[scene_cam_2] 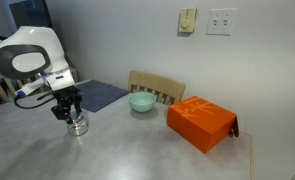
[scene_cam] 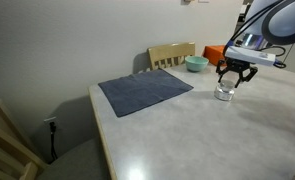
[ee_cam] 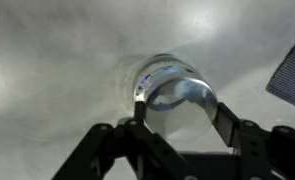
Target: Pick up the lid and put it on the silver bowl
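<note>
In the wrist view the two dark fingers [ee_cam: 225, 125] stand at either side of a round, shiny thing, drawn in against its edge and clamped on it. It reads as the lid, sitting at the top of the silver bowl. Glare and blur smear the metal, so the seam between the lid and the bowl cannot be made out. In both exterior views the fingers come straight down onto the small bowl [scene_cam_2: 78, 126] and cover its top, and the lid itself is too small to pick out there. The bowl stands on the pale table [scene_cam: 177, 130], just beside the dark mat [scene_cam: 145, 92]. Only a corner of the mat [ee_cam: 292, 75] shows in the wrist view.

The white arm [scene_cam_2: 32, 60] is cut off at the frame edge in both exterior views. Behind the bowl are the teal bowl [scene_cam_2: 141, 102] and, close beside it, the orange box [scene_cam_2: 200, 124]. In an exterior view the box [scene_cam: 215, 52] is partly hidden by the fingers. Only the top of the wooden chair [scene_cam_2: 157, 88] shows above the table's far edge.
</note>
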